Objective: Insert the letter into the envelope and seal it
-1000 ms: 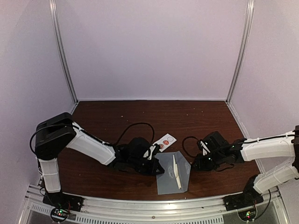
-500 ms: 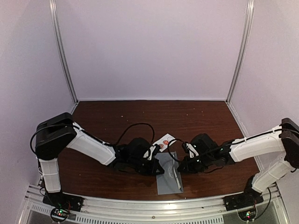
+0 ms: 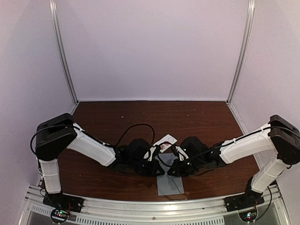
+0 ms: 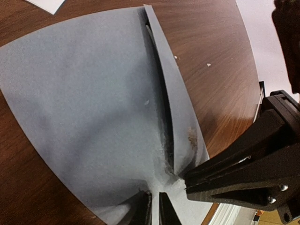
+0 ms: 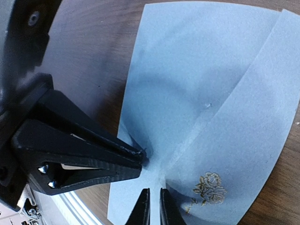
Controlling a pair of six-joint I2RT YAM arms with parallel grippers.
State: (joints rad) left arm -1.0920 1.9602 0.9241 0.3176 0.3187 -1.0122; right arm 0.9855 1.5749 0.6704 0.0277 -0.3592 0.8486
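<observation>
The envelope (image 3: 169, 186) lies flat on the table (image 3: 117, 117), near its front edge and about midway between the two arms. Its middle is partly hidden under the grippers, which meet tip to tip over it.

The left gripper (image 4: 153, 210) has its fingers drawn narrow, with only a thin slit between them. Its tips rest on the paper at the lower end of a raised fold that runs up the sheet. The right gripper (image 5: 152, 206) is just as narrow, and its tips are down on the same spot from the other side. Each wrist view shows the other gripper's fingers closing to a point just beside its own. It cannot be told whether either pair has paper caught between the tips.

A gold rose print (image 5: 208, 185) sits on the envelope just right of the right gripper's fingertips. A white card (image 3: 166, 140) lies just beyond the grippers, toward the back.
</observation>
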